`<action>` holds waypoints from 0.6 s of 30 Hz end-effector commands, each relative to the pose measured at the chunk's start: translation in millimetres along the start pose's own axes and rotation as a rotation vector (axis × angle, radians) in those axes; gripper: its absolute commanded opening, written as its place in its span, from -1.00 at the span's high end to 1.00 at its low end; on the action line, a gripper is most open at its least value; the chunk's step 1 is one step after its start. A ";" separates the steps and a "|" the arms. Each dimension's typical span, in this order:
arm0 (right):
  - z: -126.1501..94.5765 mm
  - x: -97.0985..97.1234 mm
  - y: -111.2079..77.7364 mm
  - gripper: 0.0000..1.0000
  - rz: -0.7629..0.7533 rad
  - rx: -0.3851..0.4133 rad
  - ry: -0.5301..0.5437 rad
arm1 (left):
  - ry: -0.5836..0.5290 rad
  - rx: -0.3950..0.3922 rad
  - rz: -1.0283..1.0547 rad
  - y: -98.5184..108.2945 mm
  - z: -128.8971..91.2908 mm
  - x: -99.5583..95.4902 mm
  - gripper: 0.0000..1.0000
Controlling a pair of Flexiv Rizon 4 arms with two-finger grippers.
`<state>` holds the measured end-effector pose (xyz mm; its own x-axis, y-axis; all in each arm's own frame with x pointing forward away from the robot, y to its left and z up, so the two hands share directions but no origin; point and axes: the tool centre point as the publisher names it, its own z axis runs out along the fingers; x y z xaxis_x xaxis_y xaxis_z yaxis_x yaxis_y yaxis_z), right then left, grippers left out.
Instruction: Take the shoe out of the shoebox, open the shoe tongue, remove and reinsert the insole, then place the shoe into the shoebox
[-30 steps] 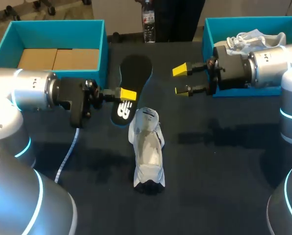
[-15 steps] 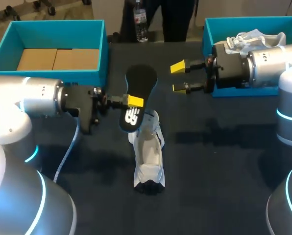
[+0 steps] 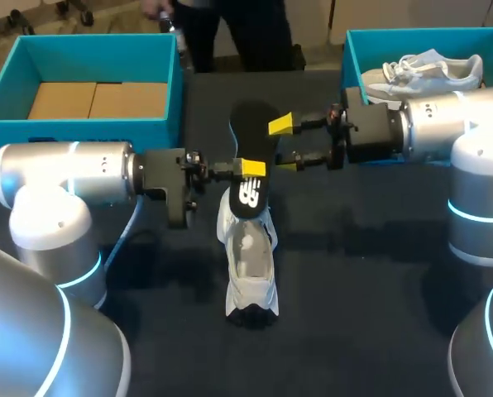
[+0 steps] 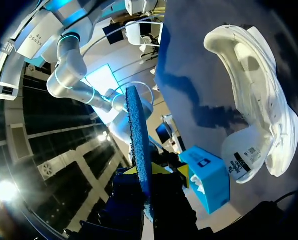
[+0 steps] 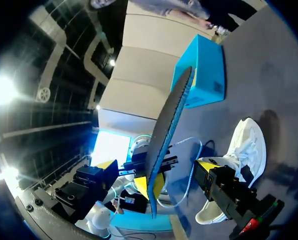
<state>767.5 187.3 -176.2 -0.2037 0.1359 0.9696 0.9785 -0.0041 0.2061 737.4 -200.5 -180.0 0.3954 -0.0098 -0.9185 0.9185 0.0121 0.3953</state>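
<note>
A black insole (image 3: 252, 132) with a blue underside hangs on edge above the table, and my left gripper (image 3: 251, 169) is shut on its lower part. Its low end sits just over the opening of the white shoe (image 3: 248, 265), which lies on the dark table. My right gripper (image 3: 284, 145) is open, its yellow tips beside the insole's upper half. In the right wrist view the insole (image 5: 169, 125) stands edge-on between the spread fingers of the right gripper (image 5: 156, 165), apart from both. In the left wrist view the insole (image 4: 138, 145) rises from the left gripper (image 4: 151, 170), with the shoe (image 4: 259, 90) beside it.
A teal shoebox (image 3: 81, 124) with cardboard inside stands at the back left. A second teal shoebox (image 3: 351, 58) at the back right holds another white shoe (image 3: 428, 66). Bare table (image 3: 362, 289) lies in front of and to the right of the shoe.
My left arm has carried the insole to the right, until it hangs over the shoe. My right gripper has moved left, and its open fingers now flank the insole.
</note>
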 end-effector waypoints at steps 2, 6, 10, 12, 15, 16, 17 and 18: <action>5.7 -2.2 0.2 -0.87 -0.005 -0.012 0.008 | -0.016 -0.013 0.001 -4.1 4.1 3.3 1.00; 11.4 -4.2 5.0 -0.50 -0.005 -0.009 0.017 | -0.016 -0.022 0.006 -5.6 5.8 5.1 1.00; 14.5 -5.0 8.7 -0.18 -0.009 -0.011 0.021 | -0.013 -0.024 0.016 -5.6 6.2 5.4 1.00; 15.9 -5.6 10.0 0.04 -0.007 -0.007 0.024 | -0.013 -0.026 0.017 -5.6 6.3 5.5 1.00; 16.0 -7.7 11.8 0.18 -0.002 -0.010 0.027 | -0.016 -0.033 0.017 -5.4 6.7 6.2 1.00; 16.0 -8.2 12.4 0.23 0.000 -0.012 0.028 | -0.016 -0.035 0.020 -5.2 6.9 6.2 1.00; 16.2 -8.5 12.8 0.30 0.001 -0.012 0.030 | -0.016 -0.036 0.021 -4.6 7.1 6.0 1.00; 16.5 -8.9 13.3 0.34 0.004 -0.012 0.031 | -0.016 -0.036 0.022 -4.4 7.3 5.7 1.00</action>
<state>780.0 198.1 -181.6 -0.2023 0.1075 0.9734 0.9785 -0.0177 0.2053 735.9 -205.7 -186.1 0.4137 -0.0243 -0.9101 0.9099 0.0446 0.4124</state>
